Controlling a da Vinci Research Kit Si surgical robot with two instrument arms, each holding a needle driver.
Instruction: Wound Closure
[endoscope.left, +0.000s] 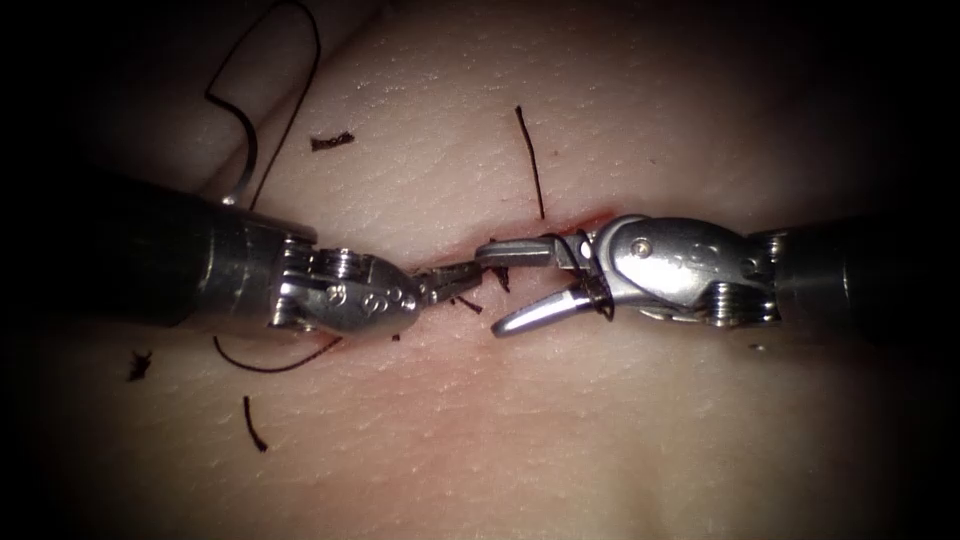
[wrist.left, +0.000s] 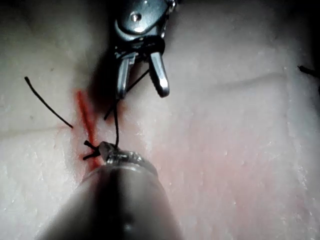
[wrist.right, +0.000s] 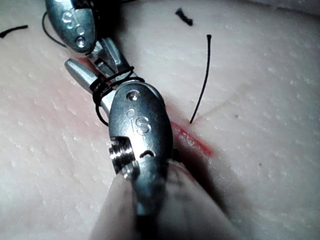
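Endoscope view has my two tools meeting tip to tip over the cut (endoscope.left: 590, 218), which runs across the middle of the tissue (endoscope.left: 560, 430) with red fluid (endoscope.left: 596, 214) along it. My left claw (endoscope.left: 455, 277) comes in from the left of the frame and looks narrow, its tips pinched on a short dark piece of thread (endoscope.left: 468, 302) right at the wound line. My right claw (endoscope.left: 505, 287) comes in from the right and stands wide, one jaw level toward the left tool, the other angled down to the lower left, with nothing clamped between them. From the right wrist view I see several turns of thread wound around the right tool just behind its jaws.

A longer tail of thread (endoscope.left: 531, 162) rises from the cut toward the top centre of the frame. The needle (endoscope.left: 236, 188) lies in the upper left, its lower end reaching the left tool's shaft in view, resting on the tissue and not driven in, as far as I can tell; its thread loops up and around above it. Cut ends of thread (endoscope.left: 331, 141) lie scattered in the upper left, at the left edge and in the lower left. Another strand curves out from under the left tool's wrist.
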